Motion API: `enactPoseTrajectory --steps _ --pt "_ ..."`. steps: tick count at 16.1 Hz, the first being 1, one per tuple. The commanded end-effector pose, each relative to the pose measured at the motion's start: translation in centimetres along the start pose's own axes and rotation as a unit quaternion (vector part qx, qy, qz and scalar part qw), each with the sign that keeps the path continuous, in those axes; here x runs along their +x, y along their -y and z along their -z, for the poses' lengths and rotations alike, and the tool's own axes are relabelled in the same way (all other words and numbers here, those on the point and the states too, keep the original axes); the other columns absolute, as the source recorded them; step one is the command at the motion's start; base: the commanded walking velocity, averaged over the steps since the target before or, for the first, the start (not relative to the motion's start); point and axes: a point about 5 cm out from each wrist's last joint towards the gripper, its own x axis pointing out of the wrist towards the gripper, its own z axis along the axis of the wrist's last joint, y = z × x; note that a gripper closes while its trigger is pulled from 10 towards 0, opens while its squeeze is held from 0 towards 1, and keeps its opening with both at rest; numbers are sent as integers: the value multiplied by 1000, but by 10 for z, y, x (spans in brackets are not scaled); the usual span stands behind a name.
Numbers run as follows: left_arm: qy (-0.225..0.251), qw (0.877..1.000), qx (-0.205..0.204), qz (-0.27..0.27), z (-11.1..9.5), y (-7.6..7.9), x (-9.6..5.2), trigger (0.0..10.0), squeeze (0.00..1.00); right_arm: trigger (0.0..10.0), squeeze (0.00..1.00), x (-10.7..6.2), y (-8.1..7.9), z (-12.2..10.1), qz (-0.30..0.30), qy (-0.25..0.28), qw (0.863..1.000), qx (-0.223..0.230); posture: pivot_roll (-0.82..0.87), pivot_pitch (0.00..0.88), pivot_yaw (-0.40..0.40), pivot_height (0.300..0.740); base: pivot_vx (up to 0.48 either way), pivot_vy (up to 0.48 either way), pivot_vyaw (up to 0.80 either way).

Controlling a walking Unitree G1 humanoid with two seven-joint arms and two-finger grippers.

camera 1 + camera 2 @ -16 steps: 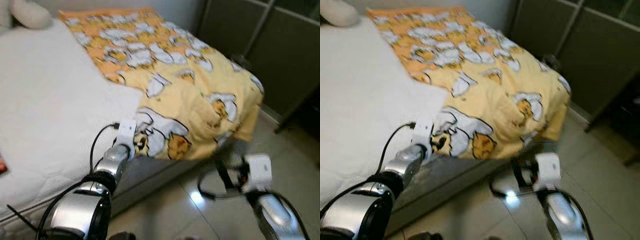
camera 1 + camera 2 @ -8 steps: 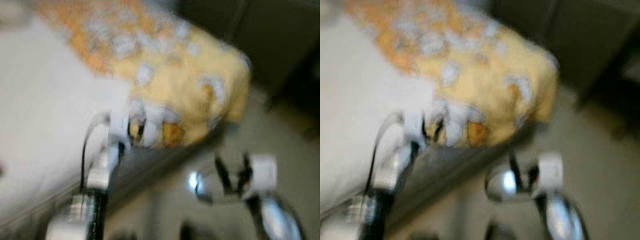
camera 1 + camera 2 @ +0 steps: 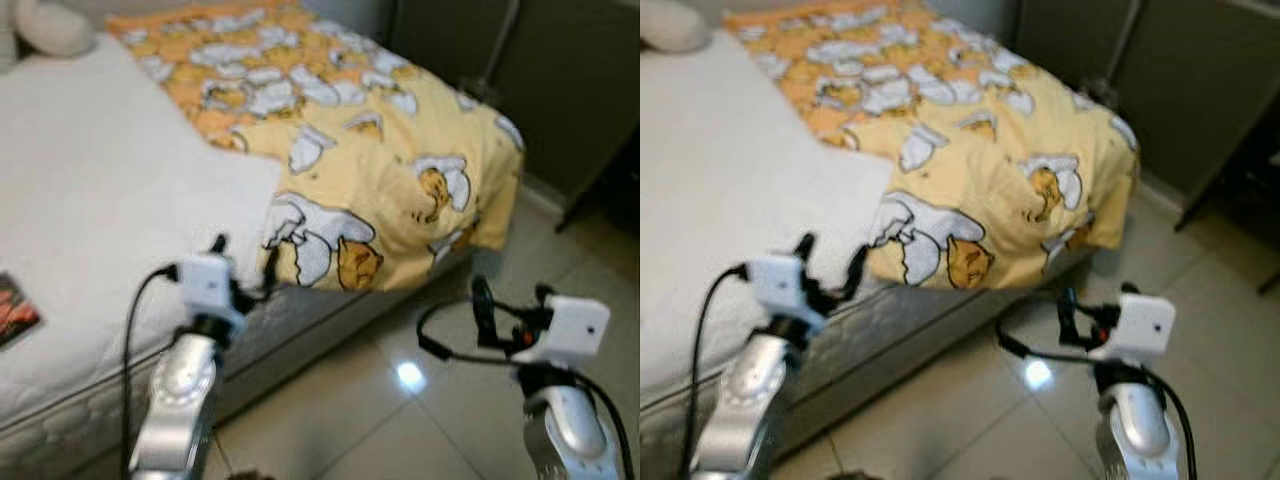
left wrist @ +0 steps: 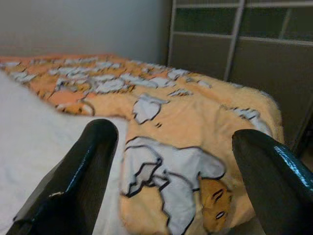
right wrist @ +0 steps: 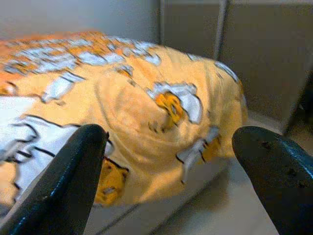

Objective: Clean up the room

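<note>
A yellow-orange blanket (image 3: 380,170) printed with white cartoon figures covers the right part of a white mattress (image 3: 100,200) and hangs over the bed's corner toward the floor. My left gripper (image 3: 243,258) hovers at the mattress edge just short of the blanket's near corner. It is open, and its fingers (image 4: 78,176) frame the blanket (image 4: 195,127) with nothing between them. My right gripper (image 3: 508,300) is over the tiled floor, below the hanging corner. It is open and empty too, with the blanket (image 5: 137,98) ahead of it.
A pale pillow or plush (image 3: 50,25) lies at the head of the bed. A book or magazine (image 3: 12,312) sits on the mattress at the left edge. Dark sliding doors (image 3: 570,90) stand to the right. The glossy tile floor (image 3: 330,420) runs along the bed.
The view blurred and shifted as the camera moved. My left gripper, earlier at the blanket's near corner, now sits back from it. The right gripper is higher in view.
</note>
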Motion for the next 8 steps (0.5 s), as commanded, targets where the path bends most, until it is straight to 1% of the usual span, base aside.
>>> enactPoseTrajectory --steps 1,2,3,4,5,8 --pt "-31 999 -2 -28 2 -5 4 10000 0 10000 0 4 -6 -4 -10 14 1000 -2 -78 0 -50 736 0 0 0" --pt "-60 997 -17 -51 11 -12 6 10000 0 10000 0 9 -12 -4 -20 19 1000 2 -73 0 -48 736 480 0 0" --pt "-75 995 -26 -58 18 -17 8 10000 0 10000 0 16 -17 -3 -30 23 999 4 -66 0 -44 736 480 0 0" --pt "-79 995 -27 -59 20 -18 9 10000 0 10000 0 18 -20 -2 -33 23 999 5 -64 0 -45 736 480 0 0" --pt "-77 996 -6 -49 20 -21 11 10000 0 10000 0 23 -24 3 -37 19 999 3 -52 0 -46 736 480 0 0" --pt "-74 996 9 -38 16 -20 23 10000 0 10000 0 38 -27 3 -55 24 998 -1 -38 0 -40 736 480 0 0"
